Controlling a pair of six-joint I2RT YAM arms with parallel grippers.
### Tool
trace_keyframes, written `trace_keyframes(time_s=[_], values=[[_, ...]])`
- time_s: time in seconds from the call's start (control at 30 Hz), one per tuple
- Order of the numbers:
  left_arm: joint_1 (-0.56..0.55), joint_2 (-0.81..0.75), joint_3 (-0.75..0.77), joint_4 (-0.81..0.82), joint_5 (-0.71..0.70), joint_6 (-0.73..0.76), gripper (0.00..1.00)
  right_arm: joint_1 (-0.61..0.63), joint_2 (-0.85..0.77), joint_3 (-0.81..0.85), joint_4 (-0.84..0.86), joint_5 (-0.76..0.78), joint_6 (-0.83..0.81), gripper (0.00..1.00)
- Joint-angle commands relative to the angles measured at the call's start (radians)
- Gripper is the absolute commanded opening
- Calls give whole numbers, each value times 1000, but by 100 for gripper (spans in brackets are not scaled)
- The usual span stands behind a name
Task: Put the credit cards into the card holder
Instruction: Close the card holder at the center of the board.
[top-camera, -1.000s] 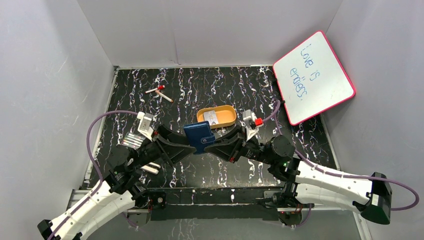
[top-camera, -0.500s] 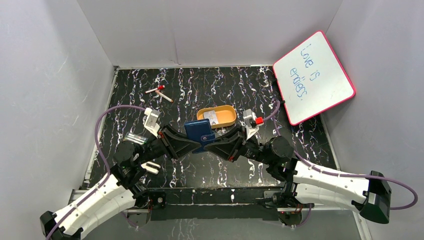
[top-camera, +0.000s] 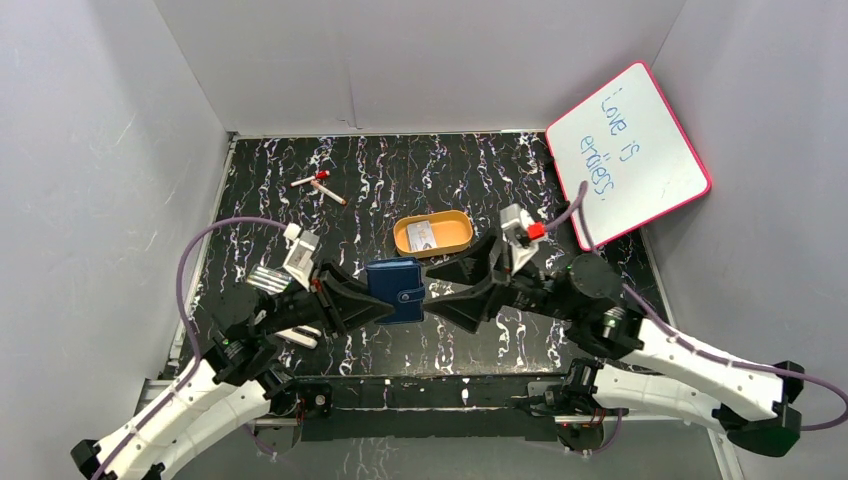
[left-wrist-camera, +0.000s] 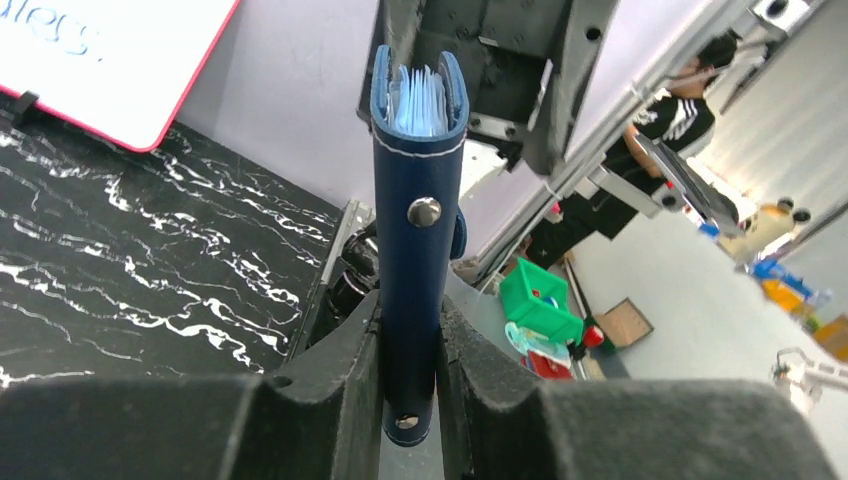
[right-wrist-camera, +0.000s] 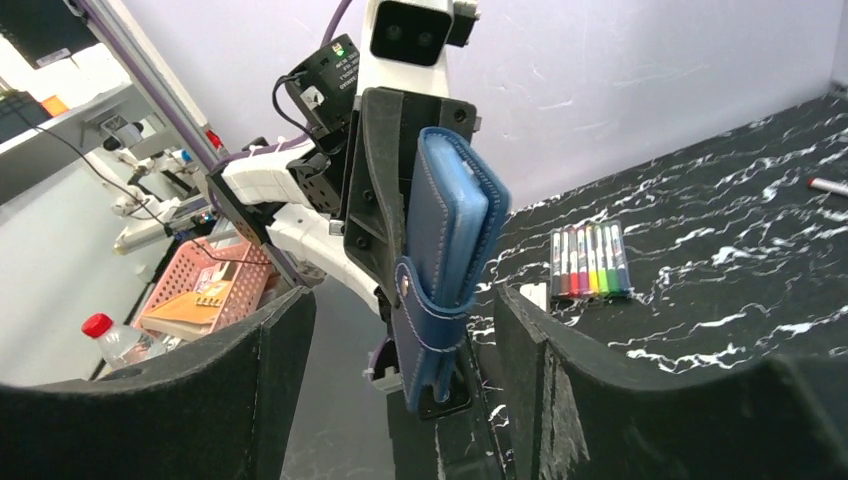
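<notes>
Left fingers (left-wrist-camera: 325, 400), black with matte padded faces, pinch the card holder (left-wrist-camera: 418, 200) at its lower end, one pad on each flat side. The card holder is navy stitched leather, folded shut, with a metal snap stud on the spine side and a snap tab wrapped round it. Pale blue pocket sheets show at its open edge. It is held off the worktop (top-camera: 370, 185), between the two arms.

Right fingers (right-wrist-camera: 265, 390) are spread wide, same black padded make. The card holder faces the gap between them, with no contact visible.

Just behind it sits an orange oval tray (top-camera: 456, 238), with one of the credit cards (top-camera: 424, 236) lying flat inside, thin and pale. A pack of coloured markers (right-wrist-camera: 588, 262) lies by the left arm. Two loose pens (top-camera: 320, 185) lie further back. The worktop is glossy black with white marble veining. A pink-framed whiteboard (top-camera: 627, 155) leans at back right.
</notes>
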Motion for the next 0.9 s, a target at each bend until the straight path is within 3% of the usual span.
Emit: trace_keyframes(time_s=[0.0, 0.13, 0.37, 0.57, 0.67, 0.87], values=[[-4, -27, 107, -105, 137, 113, 0, 3, -45, 114, -173, -6, -82, 74], [-3, -14, 131, -98, 202, 113, 0, 2, -20, 95, -119, -26, -41, 73], [-3, 24, 148, -86, 283, 111, 0, 2, 33, 24, 162, -134, 81, 71], [-3, 19, 151, -83, 287, 109, 0, 2, 79, 52, 170, -196, 88, 65], [-4, 12, 147, -78, 285, 106, 0, 3, 69, 40, 167, -181, 91, 55], [-3, 20, 143, -91, 280, 103, 1, 2, 75, 27, 196, -180, 107, 19]])
